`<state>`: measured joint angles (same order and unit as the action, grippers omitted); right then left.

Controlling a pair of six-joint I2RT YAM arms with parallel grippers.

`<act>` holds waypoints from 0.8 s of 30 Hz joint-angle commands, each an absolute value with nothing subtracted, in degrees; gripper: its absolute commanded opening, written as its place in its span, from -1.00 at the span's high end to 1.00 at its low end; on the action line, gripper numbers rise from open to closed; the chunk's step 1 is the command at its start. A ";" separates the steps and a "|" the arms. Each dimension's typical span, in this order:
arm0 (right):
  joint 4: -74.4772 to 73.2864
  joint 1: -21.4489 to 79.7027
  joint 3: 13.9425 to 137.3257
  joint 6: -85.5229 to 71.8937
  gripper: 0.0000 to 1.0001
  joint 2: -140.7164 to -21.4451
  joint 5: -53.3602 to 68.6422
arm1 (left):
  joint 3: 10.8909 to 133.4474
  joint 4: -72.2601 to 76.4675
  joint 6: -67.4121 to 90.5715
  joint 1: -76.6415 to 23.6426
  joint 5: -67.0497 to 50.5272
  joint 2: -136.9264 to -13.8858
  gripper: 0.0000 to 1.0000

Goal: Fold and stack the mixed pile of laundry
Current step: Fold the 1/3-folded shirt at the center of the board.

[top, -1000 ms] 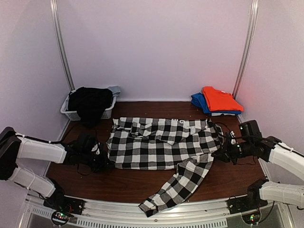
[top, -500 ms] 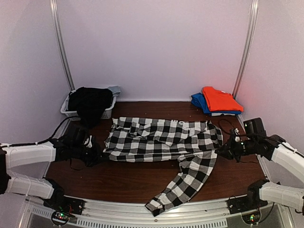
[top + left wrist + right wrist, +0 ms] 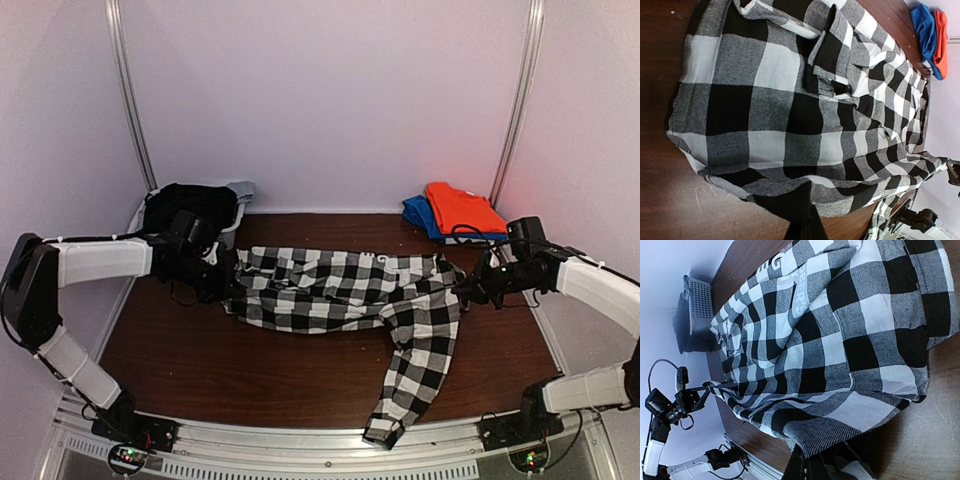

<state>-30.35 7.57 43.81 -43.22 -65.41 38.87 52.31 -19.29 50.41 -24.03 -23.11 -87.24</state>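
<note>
**Left arm** (image 3: 100, 262), over the left side of the tabletop (image 3: 250, 360): the links are cased in smooth, rounded white shells; the joints and wrist block are finished in matt black.
**Right arm** (image 3: 600, 285), over the tabletop's right side: the same white shells and black joints are fitted.
**Bases** (image 3: 135, 432), at the tabletop's near edge: black housings, with small green and red lamps lit beside them.
**Cables** (image 3: 110, 237): thin and black, run loosely along the wrists.
**Fingers** (image 3: 812, 234): black and narrow, seen only in part.
</note>
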 commanded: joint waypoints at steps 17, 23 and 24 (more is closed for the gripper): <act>-24.69 3.45 51.21 -36.05 1.00 -82.47 39.67 | 69.83 -27.61 41.75 -21.99 -21.63 -103.32 1.00; -24.59 3.52 54.26 -34.69 1.00 -88.69 39.63 | 71.23 -26.84 41.24 -21.80 -22.19 -106.56 1.00; -24.76 3.47 54.36 -34.36 1.00 -89.39 39.35 | 71.68 -26.57 41.03 -21.84 -22.46 -107.09 1.00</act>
<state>-25.80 3.97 52.25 -36.45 -86.91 39.46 69.12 -27.24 42.65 -22.46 -22.06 -105.14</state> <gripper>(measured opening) 0.004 0.010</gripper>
